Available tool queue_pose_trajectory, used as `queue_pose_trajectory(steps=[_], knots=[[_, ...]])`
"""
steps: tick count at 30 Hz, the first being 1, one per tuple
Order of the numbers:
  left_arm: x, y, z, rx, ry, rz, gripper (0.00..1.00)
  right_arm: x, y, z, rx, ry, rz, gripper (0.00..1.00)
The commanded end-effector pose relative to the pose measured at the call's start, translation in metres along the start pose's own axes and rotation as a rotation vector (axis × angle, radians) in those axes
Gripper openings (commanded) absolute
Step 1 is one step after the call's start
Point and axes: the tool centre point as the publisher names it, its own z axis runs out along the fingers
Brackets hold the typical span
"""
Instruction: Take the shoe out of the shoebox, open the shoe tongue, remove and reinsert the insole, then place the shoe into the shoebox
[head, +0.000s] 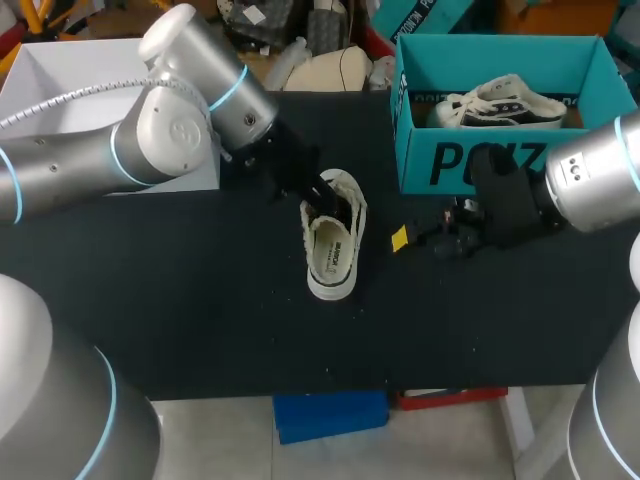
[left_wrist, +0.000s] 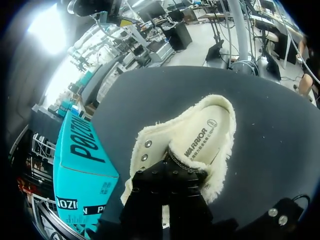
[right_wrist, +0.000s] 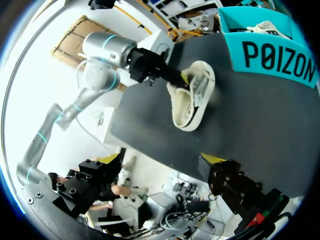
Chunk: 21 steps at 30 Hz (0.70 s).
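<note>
Shoe (head: 335, 245) lies opening-up mid-table, clear of the shoebox (head: 500, 160) at the far right corner; left gripper (head: 318, 190) is at its tongue (left_wrist: 187, 162), grip undeterminable; right gripper (right_wrist: 160, 162), spread and empty, should steady the heel (head: 330, 285) while the tongue is drawn back.

The cream canvas low-top shoe (head: 333, 238) is lying near the middle of the black table (head: 200, 300). The teal cardboard shoebox (head: 470, 165) is standing behind it to the right, holding a white-and-black sneaker (head: 505, 103). A white open box (head: 70, 75) is sitting at the far left.
</note>
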Motion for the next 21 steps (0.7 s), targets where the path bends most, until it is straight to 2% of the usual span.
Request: queue_pose_trajectory(steps=[1,7,10,14,16,18,19,20,21], knots=[[0.003,0.0,0.003,-0.004,-0.001,-0.001,0.0,0.0,0.0,0.0,0.002,-0.001,0.0,1.0],[-0.002,-0.004,-0.012,-0.009,-0.007,0.023,0.0,0.0,0.0,0.0,0.002,-0.001,0.0,1.0],[-0.007,-0.012,-0.032,-0.005,0.015,0.054,0.0,0.0,0.0,0.0,0.002,-0.001,0.0,1.0],[-0.008,-0.021,-0.059,-0.04,0.071,0.125,0.0,0.0,0.0,0.0,0.002,-0.001,0.0,1.0],[-0.004,-0.026,-0.069,-0.074,0.129,0.181,0.38,0.0,0.0,0.0,0.002,-0.001,0.0,1.0],[0.001,-0.025,-0.076,-0.146,0.213,0.273,0.48,0.0,0.0,0.0,0.002,-0.001,0.0,1.0],[0.004,-0.023,-0.078,-0.187,0.257,0.295,0.65,0.0,0.0,0.0,0.002,-0.001,0.0,1.0],[0.007,-0.023,-0.079,-0.192,0.281,0.322,0.78,0.0,0.0,0.0,0.002,-0.001,0.0,1.0],[0.009,-0.024,-0.079,-0.197,0.301,0.352,0.84,0.0,0.0,0.0,0.002,-0.001,0.0,1.0]])
